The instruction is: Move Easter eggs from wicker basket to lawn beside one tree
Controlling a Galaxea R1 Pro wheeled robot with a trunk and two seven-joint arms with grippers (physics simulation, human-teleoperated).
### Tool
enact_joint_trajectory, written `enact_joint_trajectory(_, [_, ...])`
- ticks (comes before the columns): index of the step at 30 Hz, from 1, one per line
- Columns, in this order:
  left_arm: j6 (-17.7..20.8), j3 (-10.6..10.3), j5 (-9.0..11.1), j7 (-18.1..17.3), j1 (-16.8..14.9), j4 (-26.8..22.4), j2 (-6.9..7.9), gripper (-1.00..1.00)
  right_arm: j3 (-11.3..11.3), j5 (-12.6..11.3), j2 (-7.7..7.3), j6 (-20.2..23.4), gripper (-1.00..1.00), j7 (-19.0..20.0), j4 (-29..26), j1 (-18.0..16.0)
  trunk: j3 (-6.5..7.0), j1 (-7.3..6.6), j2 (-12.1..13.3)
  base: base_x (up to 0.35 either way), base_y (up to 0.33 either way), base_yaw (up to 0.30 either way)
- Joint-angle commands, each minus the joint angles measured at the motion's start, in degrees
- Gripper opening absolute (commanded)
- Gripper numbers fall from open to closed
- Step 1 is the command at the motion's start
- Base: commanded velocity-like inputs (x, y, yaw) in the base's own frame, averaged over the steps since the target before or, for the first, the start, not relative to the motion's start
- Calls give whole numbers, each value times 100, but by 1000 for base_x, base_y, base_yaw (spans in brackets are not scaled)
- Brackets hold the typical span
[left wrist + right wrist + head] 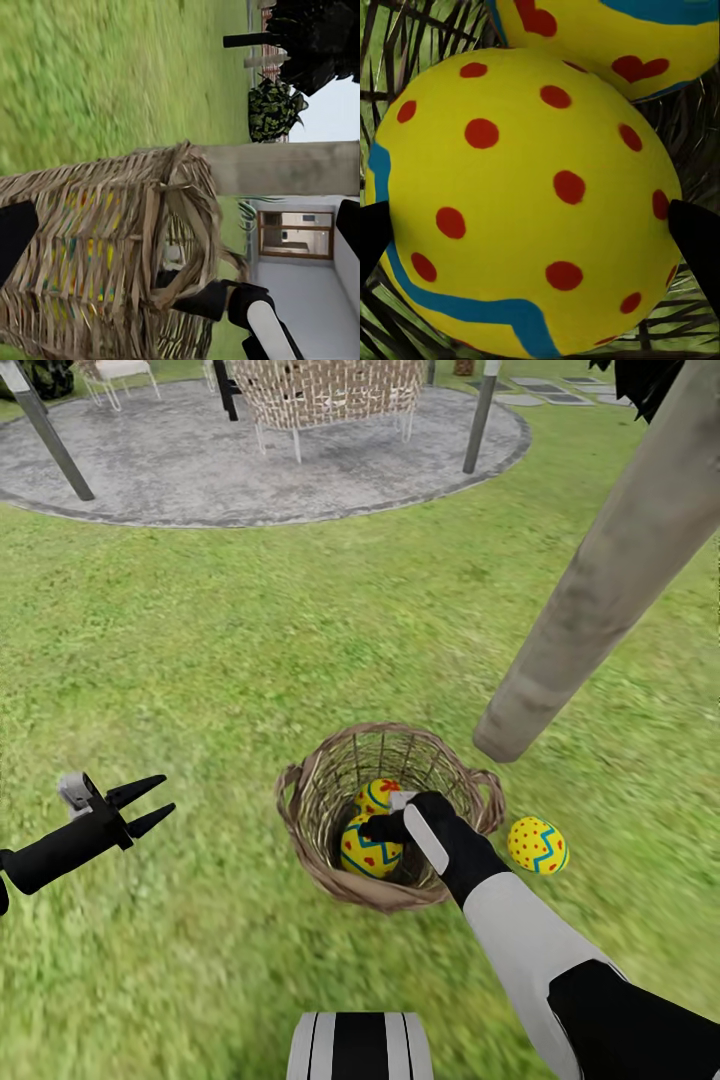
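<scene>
1. So, two Easter eggs point(371, 847) sit inside the wicker basket point(310, 830) on the lawn point(200, 660); a third egg point(537, 845) lies on the grass just beside the basket's right rim, near the tree trunk point(610, 570).
2. Right pincer point(385, 825) is down in the basket, its fingers either side of the front egg point(525, 202).
3. Left pincer point(150, 805) hovers well left of the basket, fingers wide apart, holding nothing.
</scene>
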Motion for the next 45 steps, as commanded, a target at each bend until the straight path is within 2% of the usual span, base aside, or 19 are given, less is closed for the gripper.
enact_joint_trajectory(1, [25, 6, -31, -33, -3, 2, 0, 100, 16, -37, 0, 16, -100, -56, -7, -3, 19, -3, 0, 0, 0, 0])
enact_joint_trajectory(6, [25, 6, -31, -33, -3, 6, 0, 100, 16, -37, 6, 15, -100, -56, -7, -3, 130, -16, 7, 0, 0, 0])
enact_joint_trajectory(24, [16, 9, -31, -33, -3, 33, -9, 100, 17, -37, 15, 15, -100, -56, 11, -3, 130, -16, 7, -33, 0, 0])
enact_joint_trajectory(45, [24, 24, -31, -33, -3, 46, 36, 100, 16, -6, 5, 25, -100, -70, -14, -3, 596, -70, 35, 0, 0, 0])
